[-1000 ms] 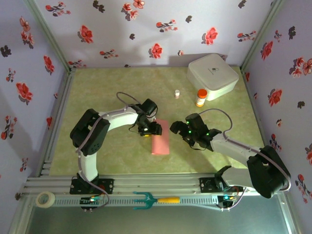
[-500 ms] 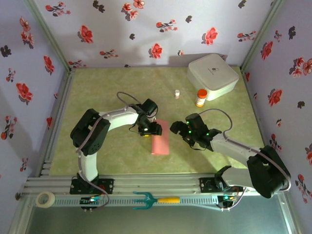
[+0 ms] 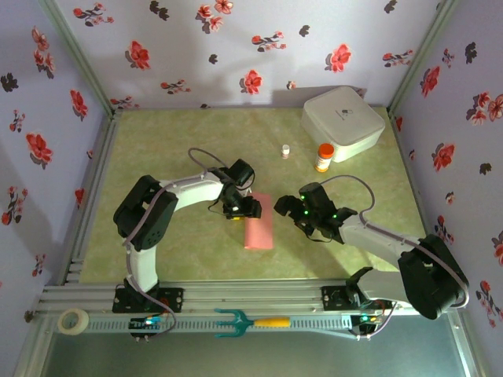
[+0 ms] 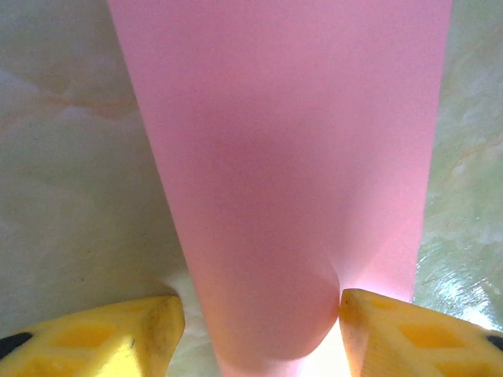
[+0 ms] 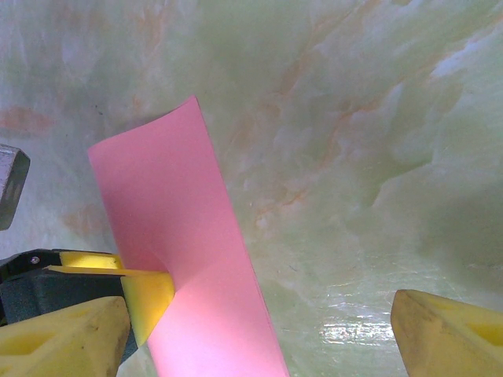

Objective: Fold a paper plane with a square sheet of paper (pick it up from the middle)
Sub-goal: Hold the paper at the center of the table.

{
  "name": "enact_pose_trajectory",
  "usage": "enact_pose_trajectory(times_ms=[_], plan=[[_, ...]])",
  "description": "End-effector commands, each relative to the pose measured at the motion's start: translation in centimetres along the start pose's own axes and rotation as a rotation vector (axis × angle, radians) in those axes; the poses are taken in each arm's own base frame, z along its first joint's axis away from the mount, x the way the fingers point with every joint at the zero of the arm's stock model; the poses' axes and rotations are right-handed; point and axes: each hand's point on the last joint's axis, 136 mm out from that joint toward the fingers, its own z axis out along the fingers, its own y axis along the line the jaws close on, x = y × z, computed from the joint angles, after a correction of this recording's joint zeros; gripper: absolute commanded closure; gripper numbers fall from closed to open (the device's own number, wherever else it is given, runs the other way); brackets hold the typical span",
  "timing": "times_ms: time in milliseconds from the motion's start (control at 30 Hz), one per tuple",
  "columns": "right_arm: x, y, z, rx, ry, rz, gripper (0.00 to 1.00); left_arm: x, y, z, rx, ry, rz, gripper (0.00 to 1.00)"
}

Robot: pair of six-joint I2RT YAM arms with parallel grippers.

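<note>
The square sheet of paper lies on the green mat as a long salmon-pink strip, seemingly folded in half. My left gripper sits at its far end. In the left wrist view the paper bows up between the yellow fingers, and my left gripper is part open around it. The right wrist view shows a left finger denting the paper's edge. My right gripper hovers just right of the strip. Its jaws stand wide open with nothing between them. No paper plane shape is visible.
A white rounded box stands at the back right, with an orange-capped bottle and a small white vial in front of it. A teal fork and a tape roll lie on the near rail. Floral walls enclose the mat.
</note>
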Motion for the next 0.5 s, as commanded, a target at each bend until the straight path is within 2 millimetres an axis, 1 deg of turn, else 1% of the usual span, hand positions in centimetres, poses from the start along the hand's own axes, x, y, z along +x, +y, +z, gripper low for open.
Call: enact_pose_trajectory(times_ms=[0,133,467], plan=[[-0.2,-0.09,-0.02,0.007,-0.003,0.017,0.13,2.09,5.82,3.87,-0.205,0.058,-0.051,0.41],[-0.16,-0.17,-0.04,0.007,-0.003,0.02,0.13,2.01,6.25,3.81,-0.228,0.05,-0.059,0.4],[-0.23,0.06,-0.05,0.006,-0.002,0.017,0.13,2.39,6.53,4.19,-0.228,0.058,-0.069,0.4]])
